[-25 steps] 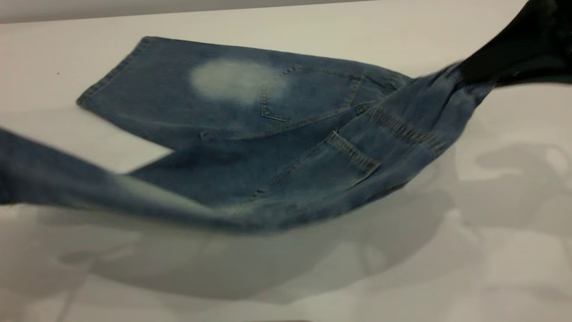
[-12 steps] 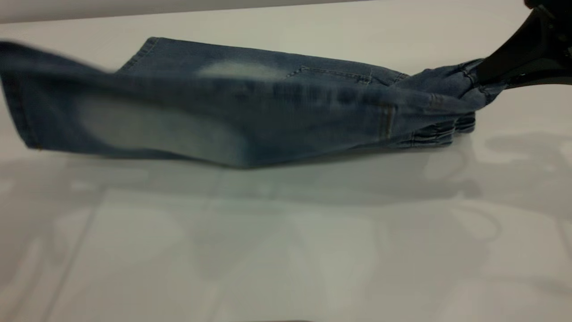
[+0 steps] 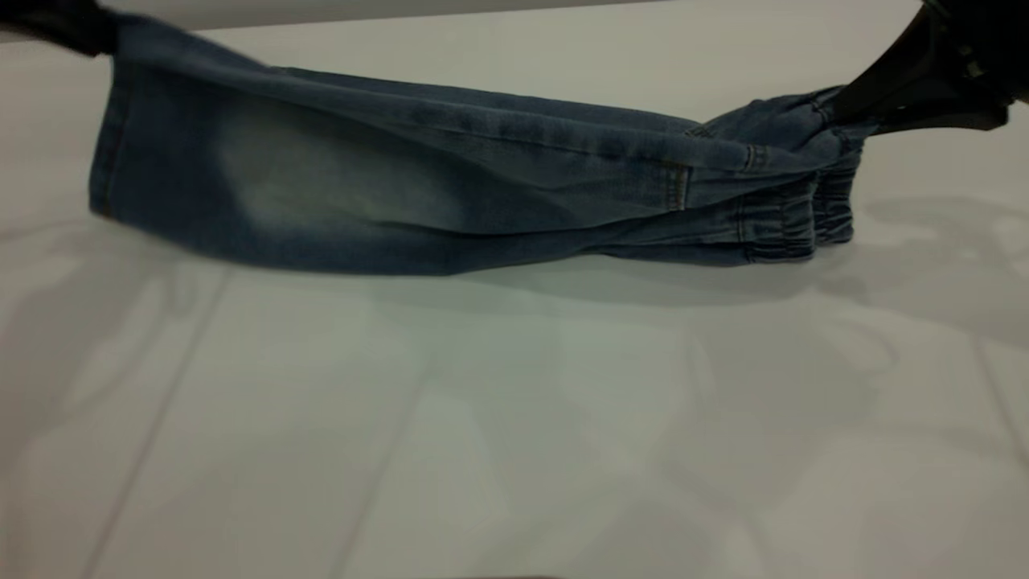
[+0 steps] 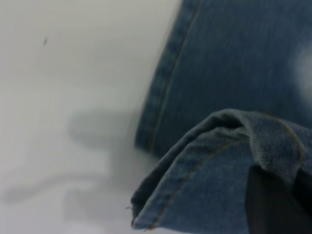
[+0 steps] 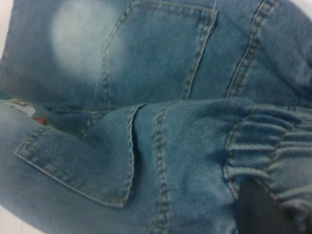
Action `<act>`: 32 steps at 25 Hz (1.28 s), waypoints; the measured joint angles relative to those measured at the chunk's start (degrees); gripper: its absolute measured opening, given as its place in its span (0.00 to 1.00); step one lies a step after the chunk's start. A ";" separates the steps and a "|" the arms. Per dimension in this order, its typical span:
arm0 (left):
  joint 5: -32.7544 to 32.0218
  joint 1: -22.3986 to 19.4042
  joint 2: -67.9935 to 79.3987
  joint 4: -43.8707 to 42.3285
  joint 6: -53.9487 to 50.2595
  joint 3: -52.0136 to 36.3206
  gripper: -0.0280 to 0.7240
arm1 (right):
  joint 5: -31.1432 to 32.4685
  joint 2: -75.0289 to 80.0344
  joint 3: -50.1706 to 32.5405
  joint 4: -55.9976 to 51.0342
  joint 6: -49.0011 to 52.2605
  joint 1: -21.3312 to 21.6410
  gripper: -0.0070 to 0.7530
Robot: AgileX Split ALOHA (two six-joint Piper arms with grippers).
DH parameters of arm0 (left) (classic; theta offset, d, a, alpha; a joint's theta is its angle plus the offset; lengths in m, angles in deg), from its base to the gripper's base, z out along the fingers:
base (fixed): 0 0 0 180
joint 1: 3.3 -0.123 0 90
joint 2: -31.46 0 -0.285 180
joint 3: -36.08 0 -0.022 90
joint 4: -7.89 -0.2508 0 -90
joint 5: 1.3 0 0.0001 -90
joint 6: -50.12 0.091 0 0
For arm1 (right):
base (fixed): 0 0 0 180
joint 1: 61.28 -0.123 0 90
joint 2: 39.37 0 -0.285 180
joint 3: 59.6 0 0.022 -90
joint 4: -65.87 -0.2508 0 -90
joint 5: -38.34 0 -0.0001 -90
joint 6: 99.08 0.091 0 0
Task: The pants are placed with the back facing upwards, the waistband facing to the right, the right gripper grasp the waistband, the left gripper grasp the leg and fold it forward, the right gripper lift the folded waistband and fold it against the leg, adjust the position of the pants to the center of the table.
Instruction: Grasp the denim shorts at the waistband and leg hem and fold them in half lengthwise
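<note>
The blue denim pants (image 3: 450, 185) hang stretched between both grippers, doubled lengthwise, above the white table (image 3: 514, 418). At the far left my left gripper (image 3: 60, 24) is shut on the leg (image 3: 201, 185) near its hem, held high. In the left wrist view that hem (image 4: 204, 190) bunches round a dark finger (image 4: 268, 209), with the other leg (image 4: 234, 68) flat on the table below. At the far right my right gripper (image 3: 852, 108) is shut on the elastic waistband (image 3: 792, 225). The right wrist view shows the gathered waistband (image 5: 273, 151) over a dark finger (image 5: 256, 209), and a back pocket (image 5: 151, 53) beneath.
White table surface stretches bare in front of the pants and to both sides. The table's far edge (image 3: 402, 12) runs just behind the raised leg. Nothing else stands on the table.
My left gripper has swung the near leg toward the far side, over the other leg. The back pockets no longer face the exterior view. My right gripper sank slightly with the waistband.
</note>
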State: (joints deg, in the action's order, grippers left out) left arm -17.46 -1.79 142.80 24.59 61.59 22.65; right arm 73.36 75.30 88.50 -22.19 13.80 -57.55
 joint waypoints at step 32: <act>33.24 5.97 17.51 0.17 20.93 8.11 0.49 | -7.44 10.12 8.71 -13.95 -15.19 1.63 0.87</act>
State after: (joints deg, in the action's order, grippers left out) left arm 15.78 4.18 160.31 24.76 82.52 30.76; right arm 65.91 85.42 97.21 -36.14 -1.39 -55.92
